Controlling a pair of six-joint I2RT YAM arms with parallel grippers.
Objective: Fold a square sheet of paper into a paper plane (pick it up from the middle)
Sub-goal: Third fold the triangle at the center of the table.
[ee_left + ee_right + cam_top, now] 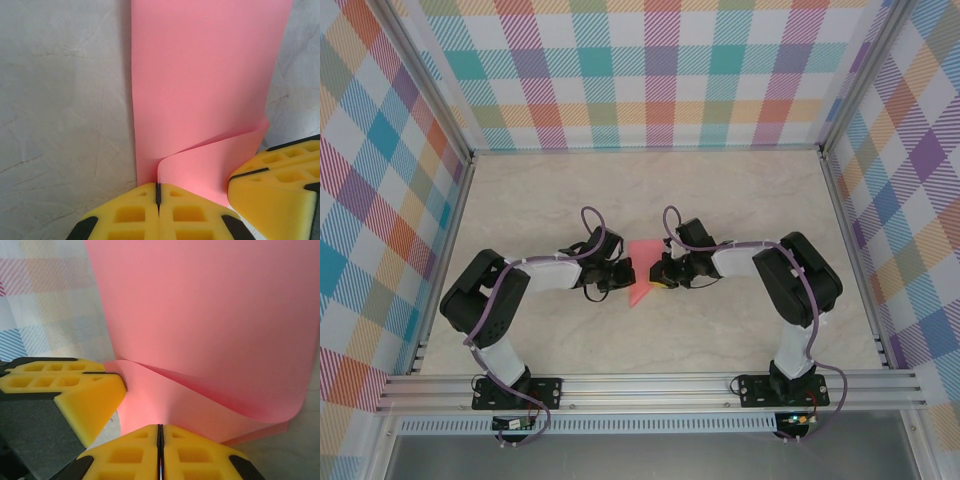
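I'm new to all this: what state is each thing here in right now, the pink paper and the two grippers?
square sheet of paper: bent over on itself in a soft curl, not pressed flat, pinched by both grippers.
left gripper: shut on the paper's edge.
right gripper: shut on the paper's edge, close beside the left one.

Overhead looks down; close wrist views share paper (200,75).

No writing can be read anywhere.
The pink sheet (200,75) is unmarked; the checked walls (650,70) around it bear only coloured squares.
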